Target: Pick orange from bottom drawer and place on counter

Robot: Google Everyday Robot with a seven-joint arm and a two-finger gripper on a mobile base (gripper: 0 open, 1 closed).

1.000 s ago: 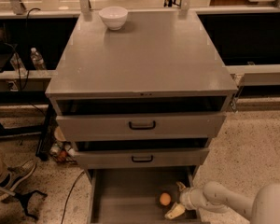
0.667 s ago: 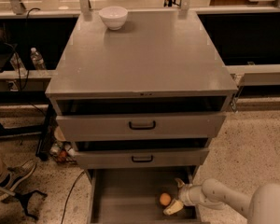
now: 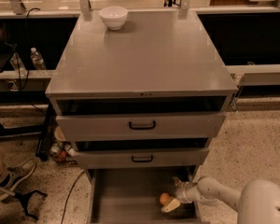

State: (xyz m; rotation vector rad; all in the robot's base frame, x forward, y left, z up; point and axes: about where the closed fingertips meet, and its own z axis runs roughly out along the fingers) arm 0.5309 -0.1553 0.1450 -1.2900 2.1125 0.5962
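Your gripper (image 3: 171,196) sits low in the bottom drawer (image 3: 126,197), toward its right side, at the end of the pale arm (image 3: 214,192) that reaches in from the lower right corner. It looks open: one pale finger (image 3: 170,206) points down and left just below the orange (image 3: 164,198), while the other side stands apart from it, higher up near the drawer's right wall. You can see the orange resting on the drawer's flat floor, right of centre, just beside the gripper's wrist and touching or nearly touching that lower finger; which of the two you cannot tell. The drawer is pulled out toward you. Above it are two grey drawer fronts, the upper front (image 3: 107,125) and the lower front (image 3: 107,158), each with a black handle, and each stands slightly out from the cabinet with a dark gap over it. The counter surface (image 3: 140,59) carries only a white bowl (image 3: 114,17), standing upright near its far left corner, well apart from the orange. To the left of the cabinet you can see a water bottle (image 3: 37,59) and a shoe (image 3: 15,174) on the speckled floor (image 3: 256,143).
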